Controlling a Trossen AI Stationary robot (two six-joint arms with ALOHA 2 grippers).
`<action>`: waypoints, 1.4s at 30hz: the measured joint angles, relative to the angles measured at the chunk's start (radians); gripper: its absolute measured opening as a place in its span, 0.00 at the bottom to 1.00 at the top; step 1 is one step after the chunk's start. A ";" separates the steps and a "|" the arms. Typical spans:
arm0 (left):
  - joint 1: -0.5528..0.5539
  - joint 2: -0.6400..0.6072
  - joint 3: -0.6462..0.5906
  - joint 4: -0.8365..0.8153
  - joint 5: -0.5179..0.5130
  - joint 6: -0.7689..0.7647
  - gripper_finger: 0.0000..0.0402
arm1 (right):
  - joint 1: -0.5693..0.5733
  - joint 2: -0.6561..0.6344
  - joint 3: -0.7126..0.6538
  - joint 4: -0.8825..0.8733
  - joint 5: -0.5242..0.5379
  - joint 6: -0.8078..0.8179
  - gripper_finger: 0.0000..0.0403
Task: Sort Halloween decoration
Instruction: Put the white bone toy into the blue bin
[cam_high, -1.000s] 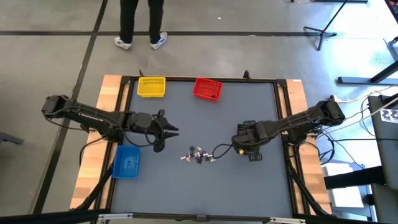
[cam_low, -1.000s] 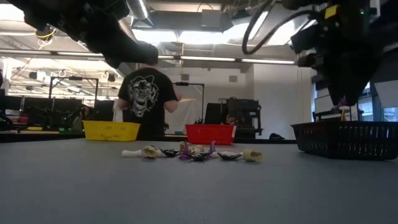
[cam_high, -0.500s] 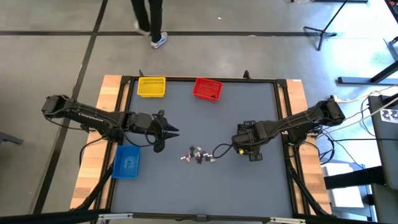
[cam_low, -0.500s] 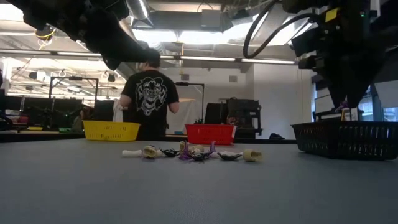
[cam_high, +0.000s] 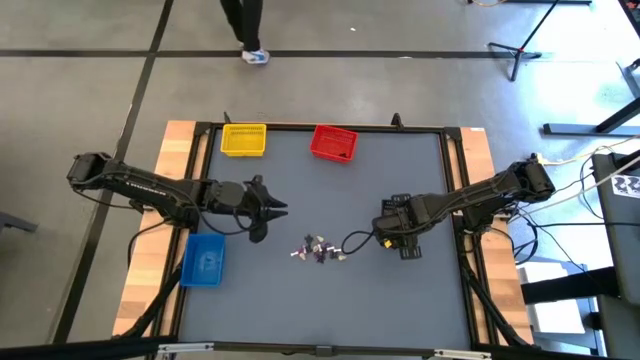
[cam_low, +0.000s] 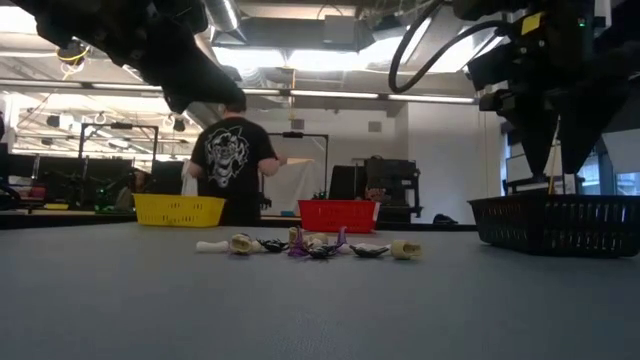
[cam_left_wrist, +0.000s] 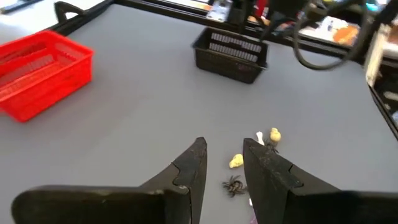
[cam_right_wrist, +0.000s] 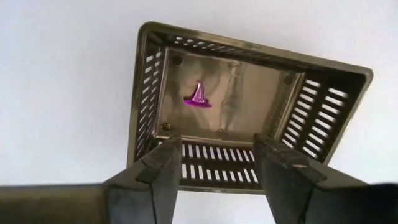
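Note:
The Halloween decoration is a small heap of white, purple, dark and tan trinkets (cam_high: 318, 248) lying on the grey mat at mid-table; it also shows in the low view (cam_low: 310, 244) and the left wrist view (cam_left_wrist: 249, 155). One purple witch-hat trinket (cam_right_wrist: 199, 96) lies on the floor of the black bin (cam_right_wrist: 249, 106). My right gripper (cam_right_wrist: 217, 158) is open and empty above that bin (cam_high: 408, 248). My left gripper (cam_high: 272, 215) is open and empty, left of the heap; its own wrist view (cam_left_wrist: 224, 155) shows its fingers apart, pointing toward the heap.
A yellow bin (cam_high: 243, 139) and a red bin (cam_high: 333, 143) stand at the far edge, and a blue bin (cam_high: 204, 259) stands at the near left. Bare mat lies around the heap. A person (cam_low: 232, 160) stands beyond the far edge.
My right gripper has opened above the black bin. The purple trinket that showed at its fingertips in the low view is gone from there and now lies in the bin. The person beyond the table has moved.

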 joint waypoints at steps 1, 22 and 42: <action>0.000 0.004 0.000 0.002 -0.017 -0.013 0.26 | 0.000 0.000 0.000 0.000 0.000 0.000 0.49; -0.086 0.317 0.000 0.313 0.041 -0.025 0.42 | 0.000 0.001 0.000 -0.001 0.000 -0.002 0.49; -0.283 0.563 0.000 0.360 0.003 -0.016 0.42 | 0.000 0.001 0.000 0.009 0.000 -0.002 0.49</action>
